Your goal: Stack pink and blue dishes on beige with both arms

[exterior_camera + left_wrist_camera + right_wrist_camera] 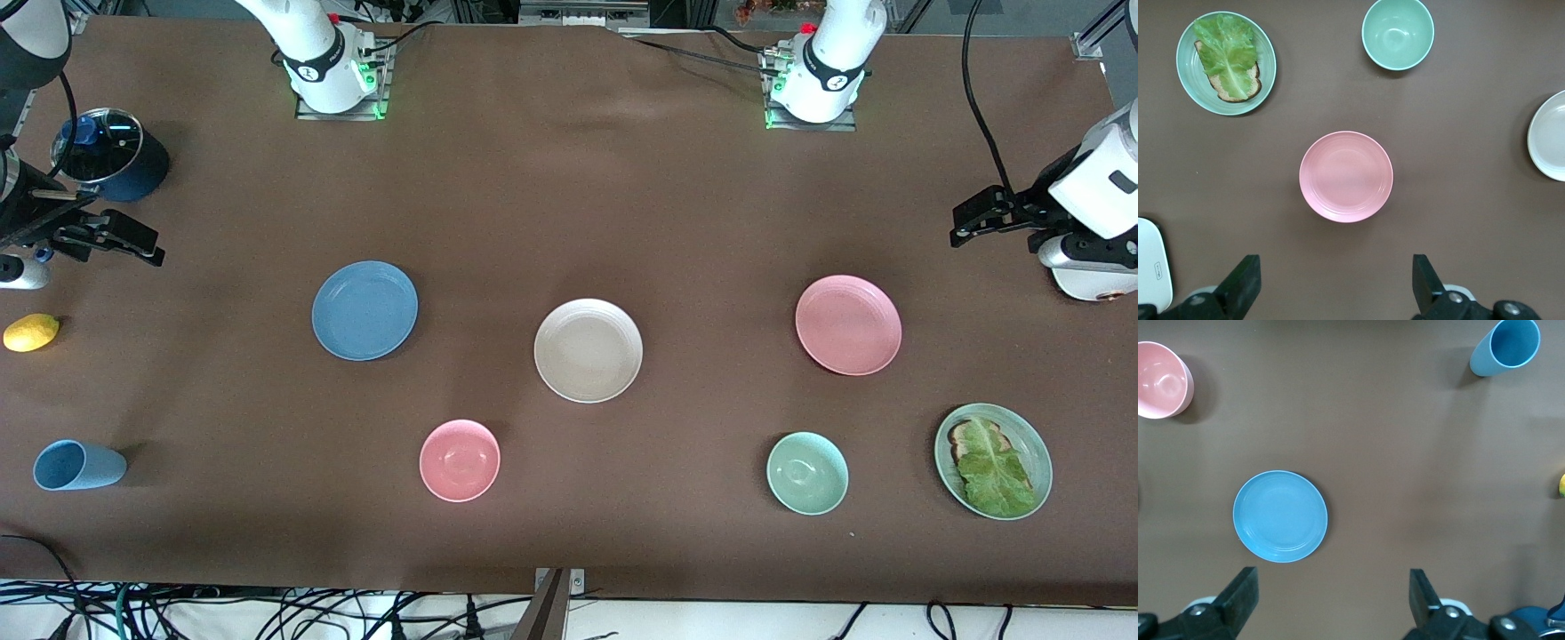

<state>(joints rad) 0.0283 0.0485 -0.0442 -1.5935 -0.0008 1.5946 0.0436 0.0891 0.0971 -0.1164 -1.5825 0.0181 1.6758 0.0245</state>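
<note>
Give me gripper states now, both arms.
Left gripper: open, empty, high above the pink plate.
Right gripper: open, empty, high above the blue plate.

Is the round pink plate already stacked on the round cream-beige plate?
No, the round pink plate lies alone on the brown table, apart from the round cream-beige plate, toward the left arm's end.

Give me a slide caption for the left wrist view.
Open left pincer above the table, pink plate untouched ahead of it.
</note>
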